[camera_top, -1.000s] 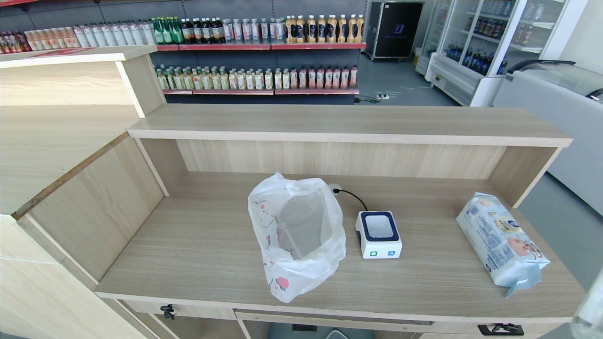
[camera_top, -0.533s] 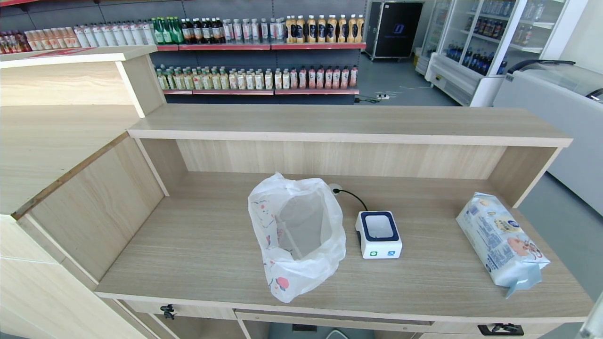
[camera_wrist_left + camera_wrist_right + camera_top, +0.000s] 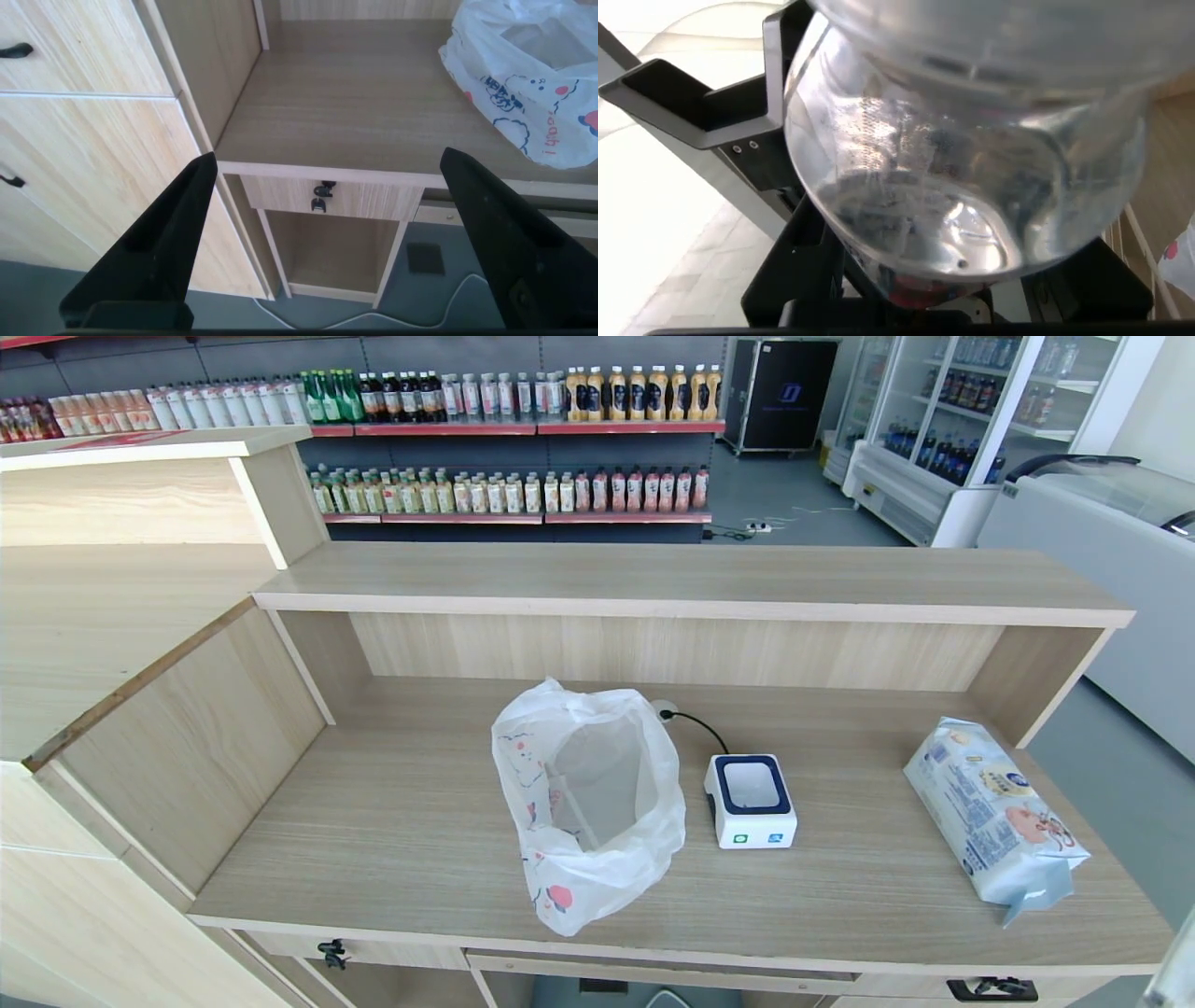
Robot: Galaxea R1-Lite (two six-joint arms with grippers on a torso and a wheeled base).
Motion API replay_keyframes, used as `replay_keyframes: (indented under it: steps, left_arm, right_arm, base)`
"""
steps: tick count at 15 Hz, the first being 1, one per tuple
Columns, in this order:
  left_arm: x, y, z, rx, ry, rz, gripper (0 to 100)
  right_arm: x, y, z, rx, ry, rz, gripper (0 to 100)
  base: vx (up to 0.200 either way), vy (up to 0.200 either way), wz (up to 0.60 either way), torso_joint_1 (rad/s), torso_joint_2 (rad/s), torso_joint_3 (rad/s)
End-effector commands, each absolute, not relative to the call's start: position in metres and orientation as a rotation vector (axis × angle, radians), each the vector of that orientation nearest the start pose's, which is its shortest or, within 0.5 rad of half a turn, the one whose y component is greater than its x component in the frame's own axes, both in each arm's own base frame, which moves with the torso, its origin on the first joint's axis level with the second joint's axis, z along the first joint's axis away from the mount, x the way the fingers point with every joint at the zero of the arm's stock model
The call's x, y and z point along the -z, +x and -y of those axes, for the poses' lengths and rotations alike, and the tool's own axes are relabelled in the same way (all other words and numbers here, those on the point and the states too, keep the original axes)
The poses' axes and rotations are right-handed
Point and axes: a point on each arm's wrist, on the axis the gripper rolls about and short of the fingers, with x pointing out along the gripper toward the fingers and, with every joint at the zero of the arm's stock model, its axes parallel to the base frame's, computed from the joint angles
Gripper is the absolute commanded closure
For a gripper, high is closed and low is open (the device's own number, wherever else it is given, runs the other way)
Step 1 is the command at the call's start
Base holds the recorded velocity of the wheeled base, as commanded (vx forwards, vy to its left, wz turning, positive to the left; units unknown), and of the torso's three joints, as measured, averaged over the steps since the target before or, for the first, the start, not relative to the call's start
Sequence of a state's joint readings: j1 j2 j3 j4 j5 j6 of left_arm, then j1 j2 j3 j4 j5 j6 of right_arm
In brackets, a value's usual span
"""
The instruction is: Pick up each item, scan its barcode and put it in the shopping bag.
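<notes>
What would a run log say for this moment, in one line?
left gripper: open, low by counter front | right gripper: shut on clear bottle | shopping bag: open on counter | scanner: beside shopping bag | blue packet: counter's right end

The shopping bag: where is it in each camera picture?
Head view: shopping bag on the counter, left of the scanner.
Left wrist view: on the counter, cut by the picture's edge.
Right wrist view: clear bottle in front; a white printed sliver at the edge may be it.
Shared landmark: black drawer handle under the counter's front, head and left wrist views.
</notes>
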State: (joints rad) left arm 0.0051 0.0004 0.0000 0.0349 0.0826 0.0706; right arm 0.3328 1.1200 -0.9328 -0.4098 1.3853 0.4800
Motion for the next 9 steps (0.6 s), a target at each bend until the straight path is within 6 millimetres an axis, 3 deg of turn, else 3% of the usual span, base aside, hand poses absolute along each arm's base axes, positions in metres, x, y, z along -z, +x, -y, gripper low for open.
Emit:
replay_keyframes:
  steps: [1, 4, 6, 9]
  left_arm:
    - [-0.072, -0.023, -0.002, -0.086, 0.072, -0.038, 0]
    - [-0.072, -0.023, -0.002, -0.088, 0.072, -0.038, 0]
    - [-0.072, -0.023, -0.002, -0.088, 0.072, -0.038, 0]
    - [-0.072, -0.023, -0.002, -0.086, 0.072, -0.038, 0]
  right_arm:
    - [-0.326, 0.124, -0.063, -1.688, 0.237, -0.203, 100]
    - [-0.286, 0.154, -0.025, -1.387, 0.206, -0.162, 100]
    - [-0.275, 0.160, -0.009, -1.199, 0.240, -0.168, 100]
    - [-0.259, 0.177, -0.020, -0.735, 0.245, -0.221, 100]
  base:
    - [0.000, 0.000, 0.00, 0.000, 0.00, 0.000]
    - [0.000, 0.000, 0.00, 0.000, 0.00, 0.000]
    - [0.000, 0.000, 0.00, 0.000, 0.00, 0.000]
    - [0.000, 0.000, 0.00, 0.000, 0.00, 0.000]
